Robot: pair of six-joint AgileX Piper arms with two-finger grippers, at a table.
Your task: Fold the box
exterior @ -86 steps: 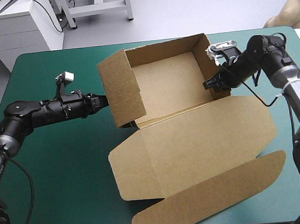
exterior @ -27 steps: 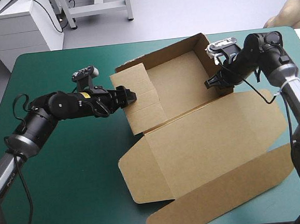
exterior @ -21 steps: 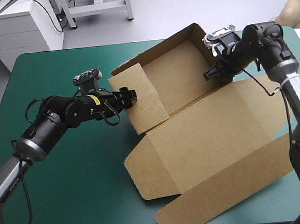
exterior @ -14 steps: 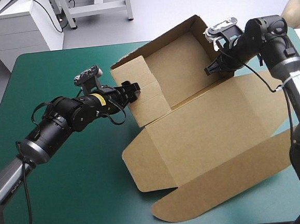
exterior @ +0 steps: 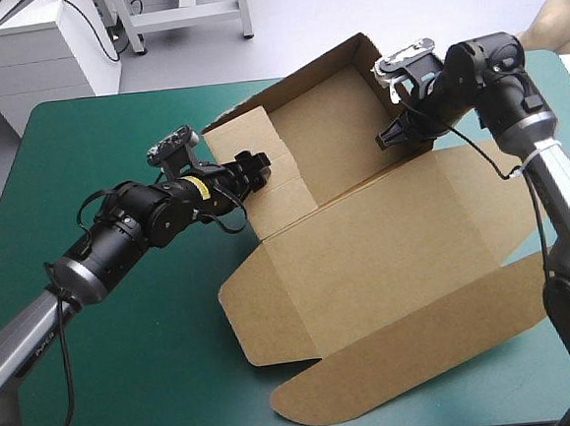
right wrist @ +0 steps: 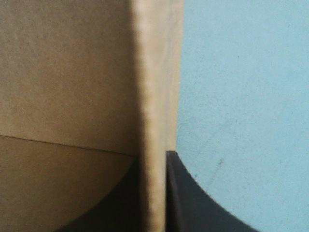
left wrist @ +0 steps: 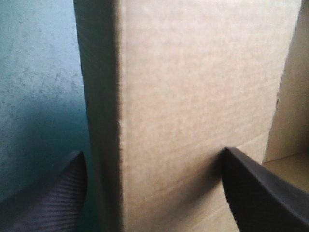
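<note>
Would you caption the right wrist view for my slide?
Right end effector pinching one wall of the brown cardboard box, teal-green cover beyond.

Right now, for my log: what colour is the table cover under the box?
The cover is plain teal-green, clearest in the high view.

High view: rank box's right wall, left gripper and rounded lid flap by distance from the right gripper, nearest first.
1. box's right wall: clamped in the right gripper.
2. left gripper: opposite side, leftward.
3. rounded lid flap: by the table's near edge.
</note>
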